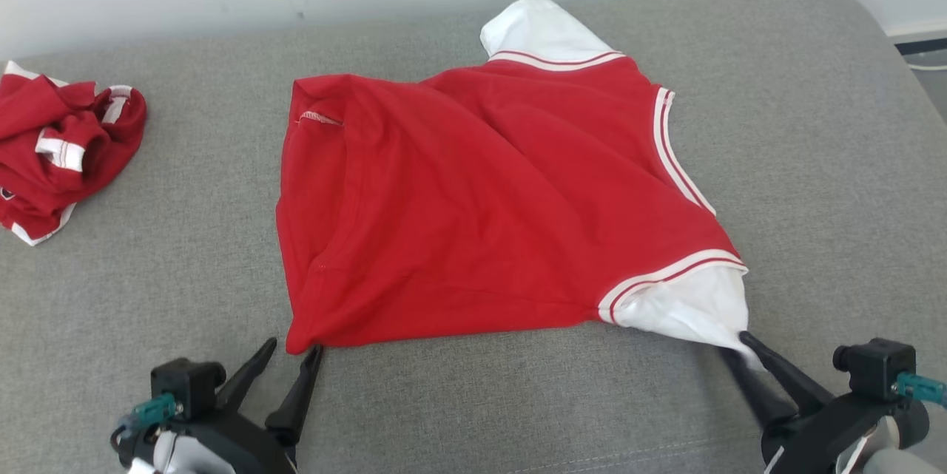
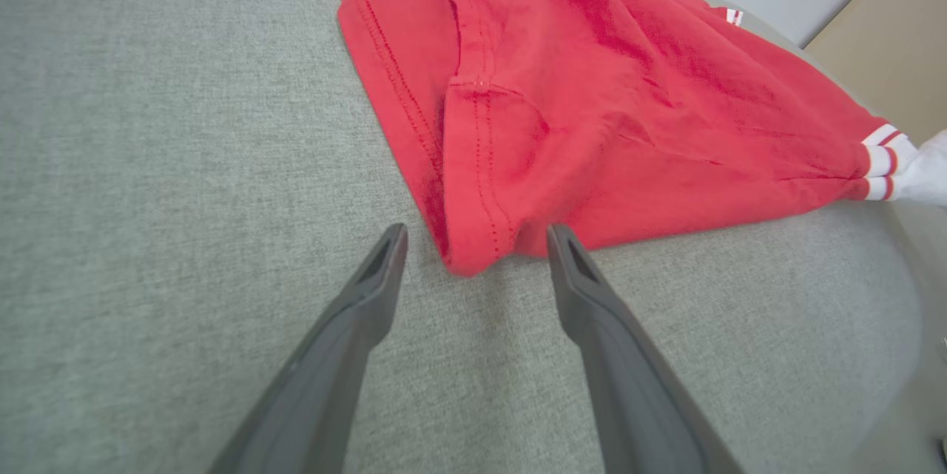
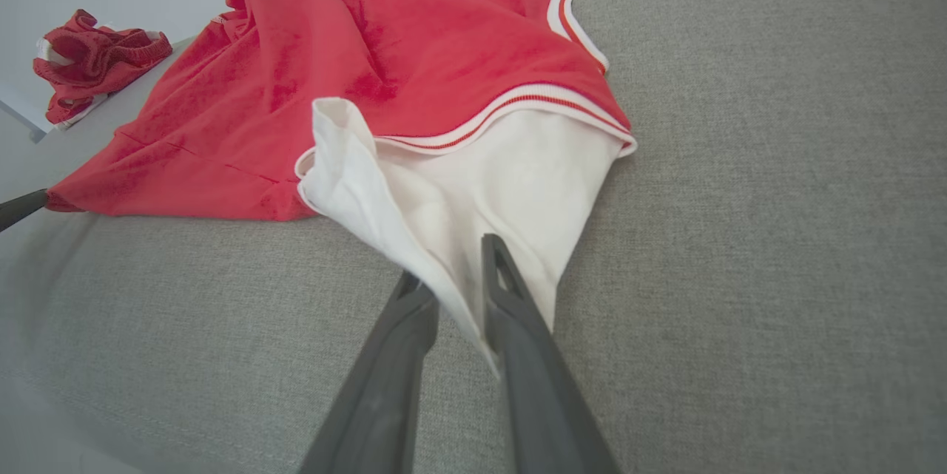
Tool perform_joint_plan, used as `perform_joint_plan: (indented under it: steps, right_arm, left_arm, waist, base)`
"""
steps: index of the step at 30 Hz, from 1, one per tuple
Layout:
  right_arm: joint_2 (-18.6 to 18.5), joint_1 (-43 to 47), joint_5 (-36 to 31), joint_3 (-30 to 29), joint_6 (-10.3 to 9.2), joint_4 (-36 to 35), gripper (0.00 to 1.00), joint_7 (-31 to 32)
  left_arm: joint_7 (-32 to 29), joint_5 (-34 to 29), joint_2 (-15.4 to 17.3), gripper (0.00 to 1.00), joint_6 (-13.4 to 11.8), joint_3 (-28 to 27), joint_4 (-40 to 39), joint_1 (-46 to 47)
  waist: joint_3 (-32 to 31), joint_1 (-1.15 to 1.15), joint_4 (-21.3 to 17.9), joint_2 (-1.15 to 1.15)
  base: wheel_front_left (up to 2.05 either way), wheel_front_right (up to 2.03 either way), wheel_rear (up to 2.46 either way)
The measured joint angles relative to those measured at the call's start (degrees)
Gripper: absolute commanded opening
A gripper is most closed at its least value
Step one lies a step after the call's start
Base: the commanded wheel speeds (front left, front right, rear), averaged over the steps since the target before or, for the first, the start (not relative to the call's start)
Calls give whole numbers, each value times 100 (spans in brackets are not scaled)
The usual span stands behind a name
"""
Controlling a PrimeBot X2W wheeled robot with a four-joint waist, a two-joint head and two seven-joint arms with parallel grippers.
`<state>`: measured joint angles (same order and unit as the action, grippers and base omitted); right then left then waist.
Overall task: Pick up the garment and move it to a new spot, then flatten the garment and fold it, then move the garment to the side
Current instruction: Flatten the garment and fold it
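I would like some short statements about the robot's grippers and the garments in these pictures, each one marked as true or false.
1. The right gripper is shut on the white sleeve. True.
2. The left gripper clamps the red garment. False: its fingers stand open, one on either side of the garment's near corner.
3. A crumpled red garment lies apart, on the robot's left. True.
4. The garments rest on a wooden table. False: they lie on a grey fabric cushion.
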<state>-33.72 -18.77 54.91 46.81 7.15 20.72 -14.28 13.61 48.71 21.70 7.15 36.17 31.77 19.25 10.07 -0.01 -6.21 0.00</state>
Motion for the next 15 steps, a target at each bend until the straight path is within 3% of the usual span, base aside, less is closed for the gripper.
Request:
perform_joint_plan:
  steps: [8,15]
  right_arm:
    - [-129,341,111,94,0,-113,100,0]
    - [-149,534,348,-368,0,-321,100,0]
  left_arm:
    - [63,-18,56,100,0,-212,-45,-214]
    - [68,-160,-10,100,-7,-380,-357,-210]
  waist:
    - [-141,1,-9,0]
    - [-185,1,-22,0]
  base:
    - [0,0,0]
    - [0,0,0]
